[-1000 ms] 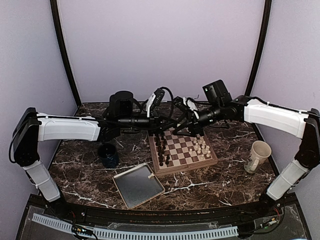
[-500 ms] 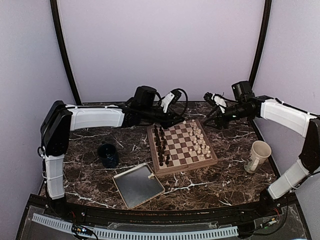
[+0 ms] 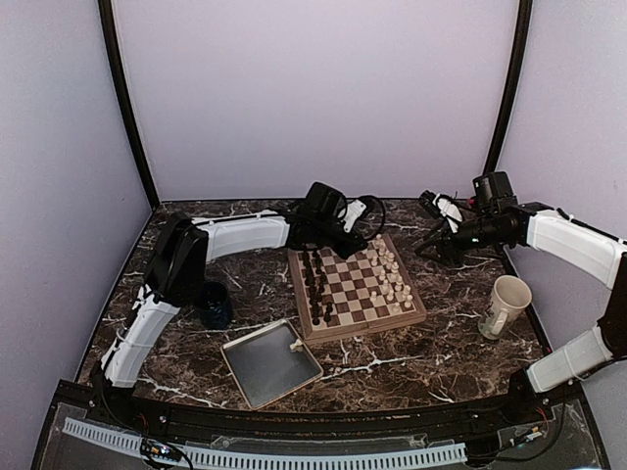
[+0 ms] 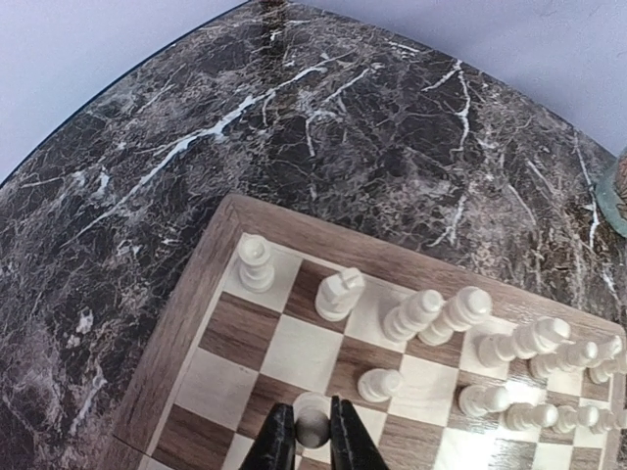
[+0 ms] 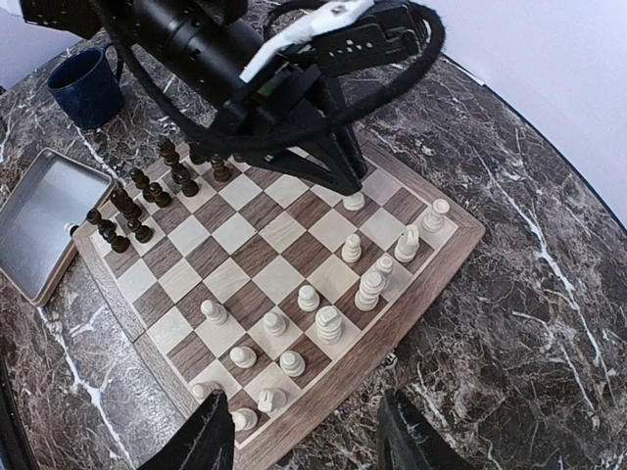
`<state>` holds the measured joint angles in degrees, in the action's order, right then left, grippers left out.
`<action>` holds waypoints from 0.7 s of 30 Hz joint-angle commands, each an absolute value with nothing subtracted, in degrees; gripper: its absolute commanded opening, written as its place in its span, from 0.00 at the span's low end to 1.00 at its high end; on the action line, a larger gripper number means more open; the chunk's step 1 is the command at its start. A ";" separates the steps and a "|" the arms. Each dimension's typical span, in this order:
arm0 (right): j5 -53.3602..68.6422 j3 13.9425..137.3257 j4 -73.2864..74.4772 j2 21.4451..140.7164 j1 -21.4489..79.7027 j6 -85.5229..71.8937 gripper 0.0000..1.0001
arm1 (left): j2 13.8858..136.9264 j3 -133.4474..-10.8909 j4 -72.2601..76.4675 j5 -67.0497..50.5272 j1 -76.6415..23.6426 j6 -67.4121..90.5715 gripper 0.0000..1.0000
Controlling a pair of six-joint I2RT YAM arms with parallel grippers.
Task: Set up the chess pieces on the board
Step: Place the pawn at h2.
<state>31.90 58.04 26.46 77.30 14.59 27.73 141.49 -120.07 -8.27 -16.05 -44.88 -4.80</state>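
- The left gripper (image 4: pixel 312 446) hangs over the far right part of the board (image 3: pixel 364 327), at about 1 o'clock from the board's centre in the top view.
- Its fingers (image 4: pixel 279 443) are drawn close together on either side of a cream pawn (image 4: pixel 312 423). They look to be touching its head, so I judge it pinched rather than merely straddled.
- The pawn stands upright on its square with its long axis vertical, not directly under the wrist. It lies ahead of the tilted wrist.
- In the left wrist view another pawn (image 4: pixel 377 384) stands at 1 o'clock from it, near but apart.
- The rest of the cream pieces (image 3: pixel 390 279) line the board's 3 o'clock side, and the dark pieces (image 3: pixel 315 287) line its 9 o'clock side.
- The right gripper (image 5: pixel 306 443) is off the board at about 2 o'clock, well apart from any piece, with its fingers spread wide and nothing between them.
- The pawn looks seated, so the likely next move is to part the left fingers and rise straight up, since any sideways drift could tip it.
- One stray cream piece (image 3: pixel 296 345) remains in the tray (image 3: pixel 257 377), at 7 o'clock from the board's centre. Whether it stands or lies I cannot tell.
- That piece sits on the left arm's side, so the left arm is the better placed to fetch it.
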 commanded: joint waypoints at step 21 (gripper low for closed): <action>35.28 56.85 24.78 77.82 14.28 27.31 0.50 | 153.26 -136.64 -10.54 -8.71 -44.92 -5.13 0.17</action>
